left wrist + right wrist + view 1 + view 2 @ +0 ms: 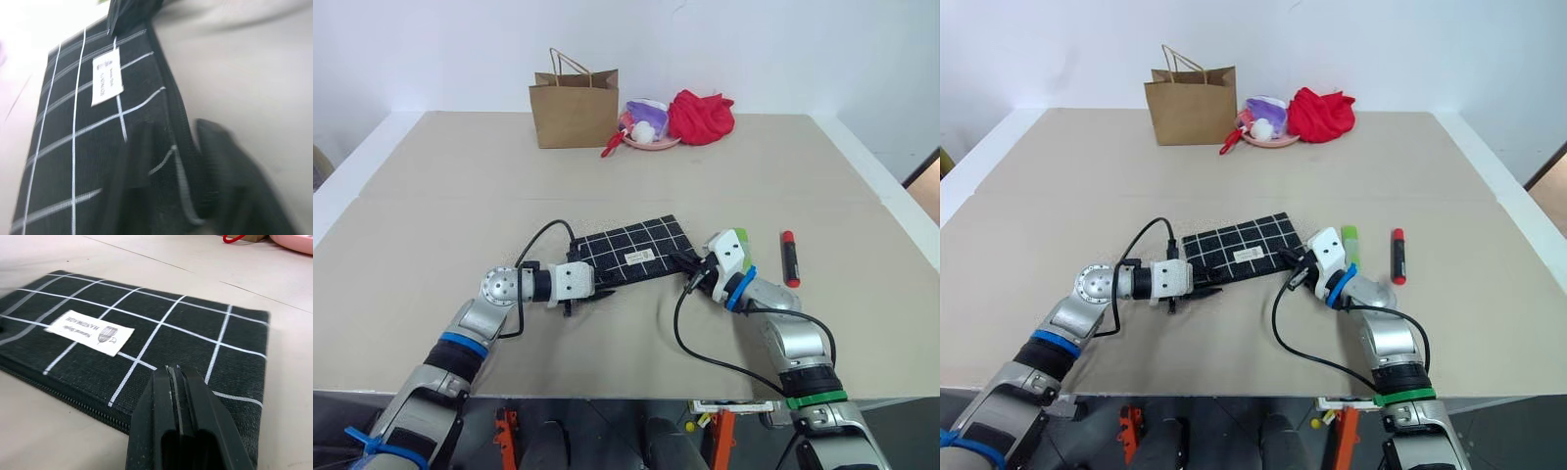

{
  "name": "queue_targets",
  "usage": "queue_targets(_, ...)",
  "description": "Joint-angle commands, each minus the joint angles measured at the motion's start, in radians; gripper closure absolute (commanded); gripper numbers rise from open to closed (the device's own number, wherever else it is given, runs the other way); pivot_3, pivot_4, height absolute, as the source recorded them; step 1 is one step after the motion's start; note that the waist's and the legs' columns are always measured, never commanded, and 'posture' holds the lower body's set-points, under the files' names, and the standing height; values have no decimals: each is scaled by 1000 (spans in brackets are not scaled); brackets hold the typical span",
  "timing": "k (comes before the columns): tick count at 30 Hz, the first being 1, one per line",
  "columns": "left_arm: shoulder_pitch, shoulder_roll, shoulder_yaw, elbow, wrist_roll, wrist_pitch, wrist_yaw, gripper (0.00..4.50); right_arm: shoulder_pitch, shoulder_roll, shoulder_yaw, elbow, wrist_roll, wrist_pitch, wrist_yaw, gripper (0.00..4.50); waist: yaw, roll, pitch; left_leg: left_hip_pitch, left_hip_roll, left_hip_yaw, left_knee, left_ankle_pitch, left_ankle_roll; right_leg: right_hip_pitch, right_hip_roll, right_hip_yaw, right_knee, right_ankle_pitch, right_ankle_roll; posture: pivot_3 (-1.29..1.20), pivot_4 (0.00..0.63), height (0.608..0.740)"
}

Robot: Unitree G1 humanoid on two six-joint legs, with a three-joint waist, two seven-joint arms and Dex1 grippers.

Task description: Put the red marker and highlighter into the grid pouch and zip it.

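The grid pouch (631, 250) lies flat mid-table, label up. My left gripper (592, 292) is at its near left end. In the left wrist view its two fingers (220, 166) stand on either side of the pouch's zipper edge (178, 132) and are closing on it. My right gripper (683, 260) is at the pouch's near right corner. Its fingers (173, 382) are pressed together over the zipper edge; whether they pinch the pull is hidden. The light green highlighter (1349, 240) lies just right of the pouch, beside my right wrist. The red marker (789, 258) lies further right.
A brown paper bag (575, 108) stands at the back of the table. Beside it are a pink plate (651, 139) with small things and a red cloth (701, 116). Black cables loop from both wrists over the table near the front edge.
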State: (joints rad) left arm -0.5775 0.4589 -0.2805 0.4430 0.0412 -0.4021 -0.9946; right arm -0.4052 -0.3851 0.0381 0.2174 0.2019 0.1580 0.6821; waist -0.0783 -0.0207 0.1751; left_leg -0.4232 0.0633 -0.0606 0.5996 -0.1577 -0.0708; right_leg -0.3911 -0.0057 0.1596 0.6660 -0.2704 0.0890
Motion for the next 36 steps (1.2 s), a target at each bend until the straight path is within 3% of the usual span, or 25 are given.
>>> queue_targets(1, -8, 18, 0, 63, 6, -19, -23, 4466, 6, 0, -3, -25, 2, 10, 4, 4500, 0, 0, 0, 0, 0, 0, 0, 0, 0, 0, 0, 0, 0, 0, 0, 0, 150, 740)
queue_targets(9, -32, 8, 33, 49, -90, 25, -92, 4466, -6, 0, -29, -73, 33, 5, 10, 4500, -2, 1, 0, 0, 0, 0, -1, 0, 0, 0, 0, 0, 0, 0, 0, 0, 150, 740)
queue_targets(12, -21, 3, 62, -54, -193, 188, -136, 4500, -15, -8, -79, -160, 103, 29, 17, 3704, -3, 1, 1, -3, 0, 0, -1, 0, 0, -3, 0, 0, 0, 0, 0, 0, 150, 740)
queue_targets(15, 0, 10, 87, -161, -278, 337, -162, 4500, 2, -48, -118, -244, 138, 33, 43, 2519, -1, 1, 1, -6, 0, -1, -1, 0, 0, -7, 0, 0, 0, -1, 1, 0, 150, 740)
queue_targets(16, 6, 13, 91, -185, -287, 368, -163, 4500, 6, -54, -122, -256, 144, 38, 45, 1794, -1, 1, 1, -9, 0, -1, -1, -1, 0, -9, 0, -1, 0, -1, 1, 0, 150, 740)
queue_targets(17, 9, 14, 93, -198, -289, 383, -162, 4500, 7, -56, -122, -260, 146, 42, 44, 1794, 0, 1, 0, -9, 0, -1, -1, -1, 1, -9, 0, -1, 0, -1, 1, 0, 150, 740)
queue_targets(19, 14, 16, 96, -217, -291, 407, -160, 4500, 10, -58, -122, -266, 150, 47, 43, 754, -1, 1, 1, -9, 0, -2, -2, -1, 1, -9, 0, -2, 0, -2, 0, 0, 150, 740)
queue_targets(21, 17, 16, 99, -230, -290, 422, -159, 4500, 10, -58, -123, -269, 151, 50, 42, 29, -1, 1, 1, -8, 0, -2, -3, -1, 1, -9, 1, -2, 0, -3, -1, 0, 150, 740)
queue_targets(36, 21, 15, 104, -247, -287, 443, -159, 4500, 11, -60, -122, -271, 153, 54, 41, 29, -1, 1, 1, -8, 0, -2, -2, -1, 1, -9, 0, -2, 0, -3, -1, 0, 150, 740)
